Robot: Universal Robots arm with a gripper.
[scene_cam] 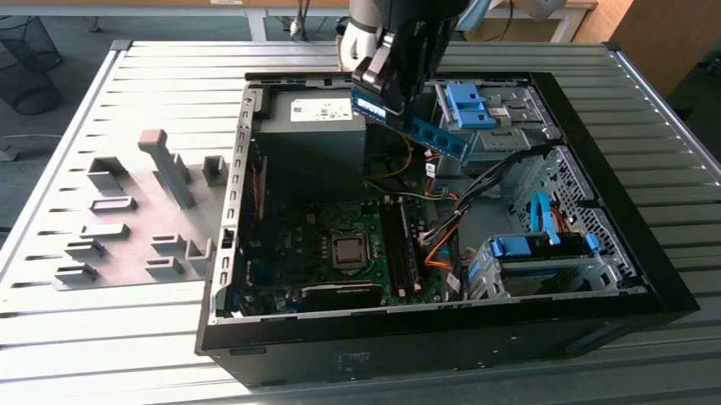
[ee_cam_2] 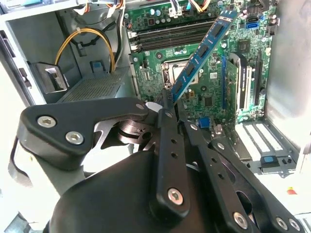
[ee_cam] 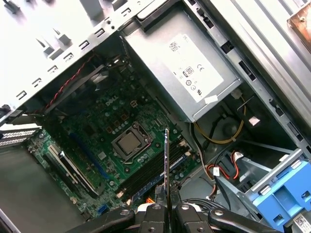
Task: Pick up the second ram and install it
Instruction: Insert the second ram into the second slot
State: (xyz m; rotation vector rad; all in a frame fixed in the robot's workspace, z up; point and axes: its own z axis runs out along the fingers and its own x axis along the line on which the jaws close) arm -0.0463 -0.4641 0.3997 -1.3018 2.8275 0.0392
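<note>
Tabletop (scene_cam: 181,76) case (scene_cam: 451,337): motherboard (scene_cam: 304,236) inside, ram (scene_cam: 440,135) above

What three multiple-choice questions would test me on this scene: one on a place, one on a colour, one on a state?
1. Where is the second ram?
A) in the air over the open case
B) lying on the grey table
C) seated in a slot

2. What colour is its board?
A) green
B) red
C) blue

3. How is the gripper?
A) open
B) shut on the second ram
C) shut on a cable

Answers:
1 A: in the exterior view it hangs tilted above the case.
2 C: the second wrist view shows a blue board with dark chips.
3 B: in the first wrist view the gripper clamps the ram near its middle.
</note>
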